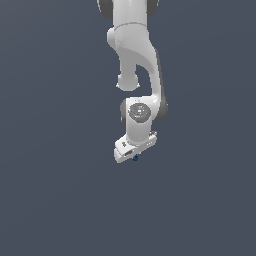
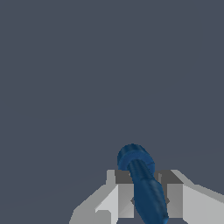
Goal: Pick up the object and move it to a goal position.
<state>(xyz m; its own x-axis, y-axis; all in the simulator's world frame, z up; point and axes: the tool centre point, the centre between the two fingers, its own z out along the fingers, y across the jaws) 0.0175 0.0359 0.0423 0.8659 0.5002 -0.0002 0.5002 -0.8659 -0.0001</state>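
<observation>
A white gripper [image 2: 145,192] pinches a small dark blue object [image 2: 142,183] between nearly closed fingers [image 2: 124,192], held above bare grey ground. Its smooth narrow shaft could slip out if the arm moves sharply.
</observation>
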